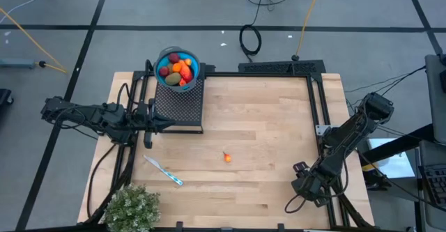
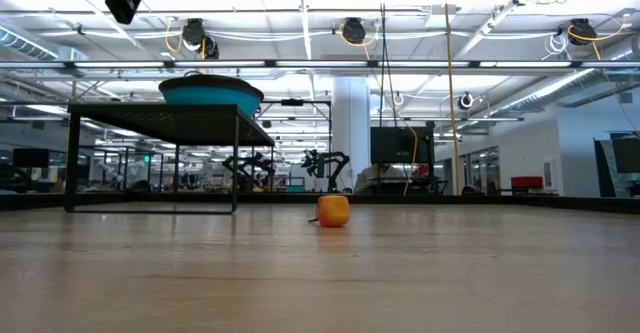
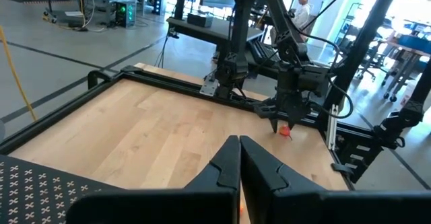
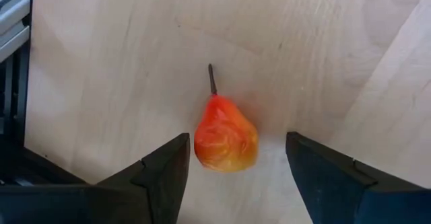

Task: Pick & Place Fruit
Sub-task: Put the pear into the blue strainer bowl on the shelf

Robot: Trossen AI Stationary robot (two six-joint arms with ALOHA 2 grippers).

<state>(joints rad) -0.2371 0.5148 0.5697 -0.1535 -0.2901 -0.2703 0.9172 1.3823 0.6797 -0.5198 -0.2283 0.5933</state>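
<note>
Fruit (image 1: 178, 70) lies piled in a blue bowl (image 1: 196, 70) on a black mesh stand (image 1: 179, 105) at 11 o'clock on the counter (image 1: 272, 120); a loose orange piece (image 1: 227, 157) sits alone near the middle, slightly toward 6 o'clock; the right gripper (image 3: 281, 123) points down at 4 o'clock, fingers spread wide either side of a pear-shaped orange-red piece (image 4: 225, 140) lying on the wood, touching neither; the left gripper (image 3: 239, 143) hovers at 9 o'clock just beside the stand, fingers pressed together, empty; a blue-and-white stick (image 1: 163, 170) lies at 7 o'clock.
</note>
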